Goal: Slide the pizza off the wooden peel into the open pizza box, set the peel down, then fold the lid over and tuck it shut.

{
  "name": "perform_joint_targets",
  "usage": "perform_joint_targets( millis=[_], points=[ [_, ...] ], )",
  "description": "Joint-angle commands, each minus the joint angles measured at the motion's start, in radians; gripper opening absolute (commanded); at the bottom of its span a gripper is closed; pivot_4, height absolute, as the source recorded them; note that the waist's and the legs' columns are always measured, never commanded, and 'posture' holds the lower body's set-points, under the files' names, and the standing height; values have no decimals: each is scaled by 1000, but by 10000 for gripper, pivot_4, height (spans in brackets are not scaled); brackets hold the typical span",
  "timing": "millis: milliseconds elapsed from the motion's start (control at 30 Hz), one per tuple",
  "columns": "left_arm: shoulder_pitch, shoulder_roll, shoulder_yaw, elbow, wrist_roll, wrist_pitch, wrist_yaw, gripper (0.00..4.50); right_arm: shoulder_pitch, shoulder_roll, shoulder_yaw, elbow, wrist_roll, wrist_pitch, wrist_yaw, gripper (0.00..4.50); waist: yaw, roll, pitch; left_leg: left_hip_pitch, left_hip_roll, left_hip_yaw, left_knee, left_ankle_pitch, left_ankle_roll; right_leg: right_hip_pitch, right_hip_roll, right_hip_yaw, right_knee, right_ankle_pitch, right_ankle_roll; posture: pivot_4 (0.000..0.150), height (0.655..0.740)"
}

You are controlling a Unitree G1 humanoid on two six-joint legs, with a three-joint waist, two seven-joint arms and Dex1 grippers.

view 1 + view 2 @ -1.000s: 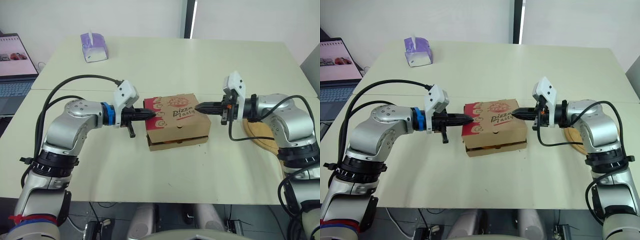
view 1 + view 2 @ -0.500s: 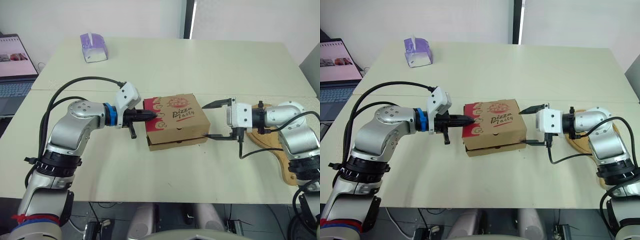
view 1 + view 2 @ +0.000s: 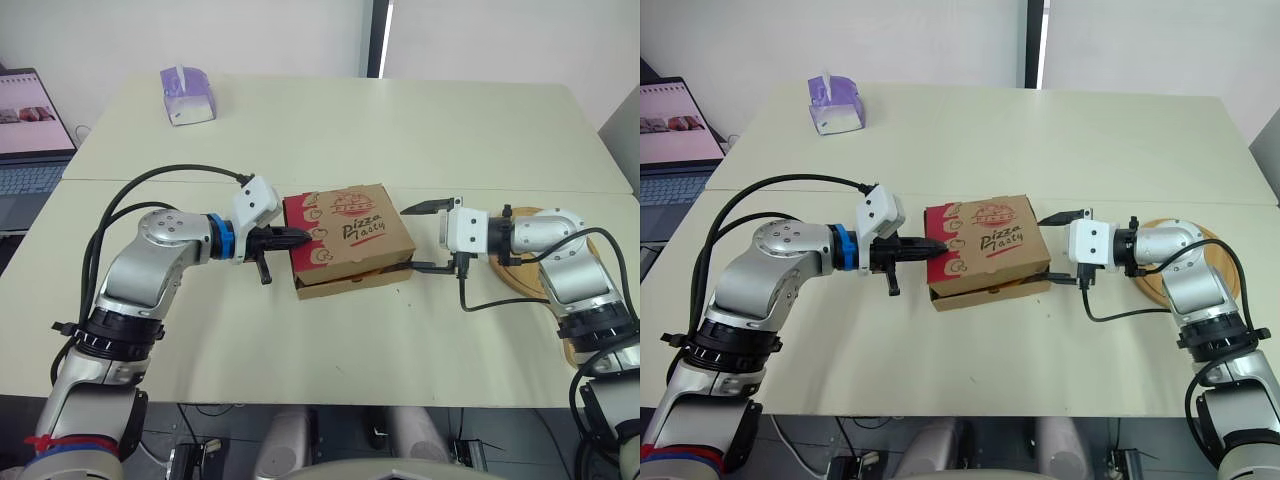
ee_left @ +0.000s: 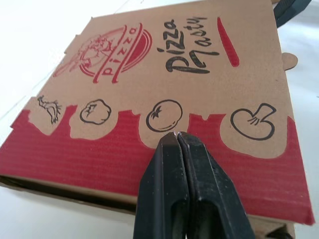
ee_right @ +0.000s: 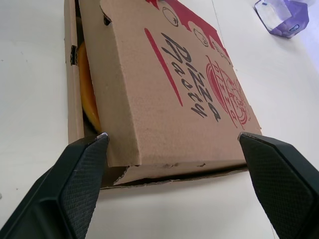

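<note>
Head view, box: pizza box point(image 3: 350, 238) at the middle of the table point(image 3: 400, 130), lid folded over, not quite flat
Head view, left gripper point(image 3: 300, 233): at the box's 9 o'clock, tips on the lid's red edge
Head view, right gripper point(image 3: 412, 238): at the box's 3 o'clock, just beside its side wall
Head view, peel point(image 3: 1215, 262): flat on the table, further out at 3 o'clock
Head view, rest: tissue box point(image 3: 187, 93) at 11 o'clock, laptop point(image 3: 30, 130) at 10 o'clock
Left wrist, jaws: pressed together, empty, tips against the lid by the tomato drawing
Right wrist, jaws: wide apart, holding nothing, spanning the box's side
Right wrist, lid: ajar, pizza point(image 5: 88, 94) showing in the gap
</note>
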Motion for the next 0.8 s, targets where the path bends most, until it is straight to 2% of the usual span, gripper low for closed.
perform_joint_targets(
  millis=[33,367,633,733,800],
  points=[
    [10,1,-16,-16,16,-28,-15,0,-6,-4,-13,-19,1,-12,-18,44583,0,0,0,0,0,0,0,0,0,0,0,0,0,0,0,1500,7400],
    [13,-3,-31,4,43,-58,-28,0,17,-7,-5,-35,-7,6,-15,44583,0,0,0,0,0,0,0,0,0,0,0,0,0,0,0,1500,7400],
    [7,0,-28,17,53,-68,-33,0,44,-63,-75,-128,169,159,78,44583,1,0,0,0,0,0,1,0,0,0,0,0,1,0,0,1500,7400],
    [2,0,-27,27,56,-75,-36,0,16,-70,-111,-118,236,272,81,38856,2,0,0,0,0,0,1,0,0,0,0,0,1,0,0,1500,7400],
    [-1,0,-27,33,59,-80,-37,0,-19,-56,-126,-97,270,358,63,32351,1,0,0,0,0,0,1,0,0,0,0,0,1,0,0,1500,7400]
  ],
)
